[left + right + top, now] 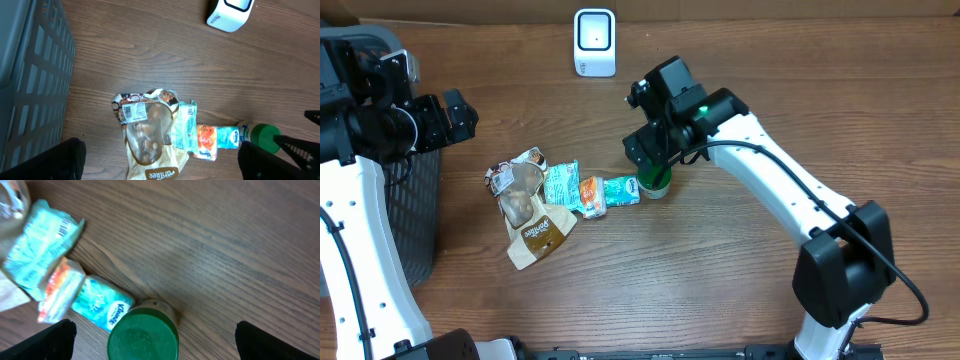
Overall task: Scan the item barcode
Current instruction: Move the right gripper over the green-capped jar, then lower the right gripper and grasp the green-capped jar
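Green-capped bottle (pixel 143 335), contents unclear, stands upright beneath the wide-open right claw (pixel 160 342); left claw (pixel 161 162) gapes too.

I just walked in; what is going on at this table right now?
Two robot arms are working on scanning an item's barcode. The right gripper, open, hovers directly over a green-capped container beside a small pile of packets and holds nothing. The left gripper, also open and empty, hangs near the dark basket on the left. The white scanner stands at the far edge, nothing presented to it yet.
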You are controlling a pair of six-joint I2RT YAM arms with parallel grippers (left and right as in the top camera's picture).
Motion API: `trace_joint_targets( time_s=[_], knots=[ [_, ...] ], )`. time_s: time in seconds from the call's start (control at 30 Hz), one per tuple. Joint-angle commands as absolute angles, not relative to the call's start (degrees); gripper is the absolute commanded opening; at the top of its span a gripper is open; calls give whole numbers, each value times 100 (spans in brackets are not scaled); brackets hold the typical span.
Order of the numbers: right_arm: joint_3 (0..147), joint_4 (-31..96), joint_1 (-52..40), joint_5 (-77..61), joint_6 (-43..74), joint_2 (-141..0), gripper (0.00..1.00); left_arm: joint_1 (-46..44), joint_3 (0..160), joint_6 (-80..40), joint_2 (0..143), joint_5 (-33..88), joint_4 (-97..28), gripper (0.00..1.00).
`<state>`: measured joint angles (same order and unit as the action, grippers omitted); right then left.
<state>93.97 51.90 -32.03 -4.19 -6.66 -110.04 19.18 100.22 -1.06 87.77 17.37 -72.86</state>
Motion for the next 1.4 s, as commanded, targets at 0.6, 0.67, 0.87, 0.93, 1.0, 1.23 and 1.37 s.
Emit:
trace_joint_targets(
  time_s=[0.6, 0.67, 0.87, 0.93, 1.0, 1.23, 1.37],
  knots=[
    [9404, 5568, -3675, -163, -539, -11587, 95, 1911, 10097, -16, 8768, 1743, -7284, 100],
    [9349, 5570, -3701, 21, -454, -11587, 92, 1911, 10097, -16, 8768, 1743, -7284, 100],
    [9327, 5688, -3677, 574, 864, -11587, 87, 1911, 10097, -16, 8768, 1743, -7284, 99],
    [9327, 5749, -3673, 574, 1249, -11587, 84, 1911, 10097, -16, 8768, 1743, -7284, 100],
    [9327, 5765, -3673, 552, 1511, -11587, 81, 1911, 10097, -16, 8768, 1743, -7284, 99],
    [9325, 5758, -3667, 526, 2399, -11590, 76, 1911, 10097, -16, 8768, 1743, -7284, 100],
    [9325, 5760, -3664, 443, 3188, -11590, 75, 1911, 10097, -16, 8768, 1743, -7284, 99]
  ],
)
